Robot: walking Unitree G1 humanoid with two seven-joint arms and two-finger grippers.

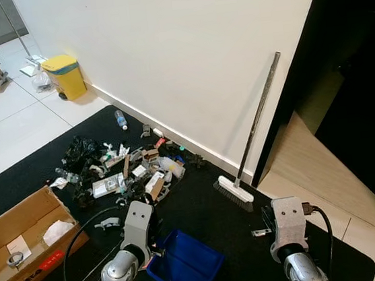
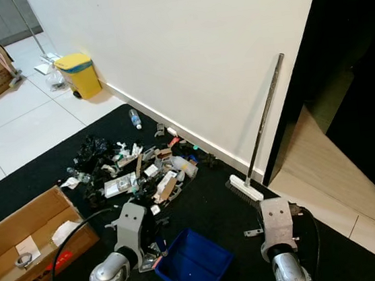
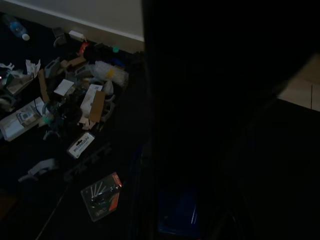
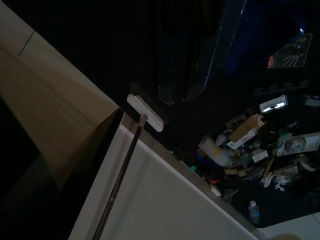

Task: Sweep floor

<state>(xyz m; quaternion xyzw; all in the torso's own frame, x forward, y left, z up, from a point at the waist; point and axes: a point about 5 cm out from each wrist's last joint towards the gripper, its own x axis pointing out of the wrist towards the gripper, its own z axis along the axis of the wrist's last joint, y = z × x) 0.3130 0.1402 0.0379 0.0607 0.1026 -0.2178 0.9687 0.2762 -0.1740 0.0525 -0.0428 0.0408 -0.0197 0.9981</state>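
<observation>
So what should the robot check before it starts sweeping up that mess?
1. Broom reachable: ok, it leans upright on the wall, head on the black mat.
2. Blue dustpan ready: ok, it lies on the mat between the arms.
3. Litter pile located: ok, it sits by the wall, ahead on the left.
4. Right gripper free for the broom: ok, it is empty.
5. Left gripper free: cannot tell, its wrist view is too dark.

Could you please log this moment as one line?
broom: leaning on wall, untouched | litter pile: on black mat | blue dustpan: on mat between arms | left arm: low, moving | right arm: low, idle
</observation>
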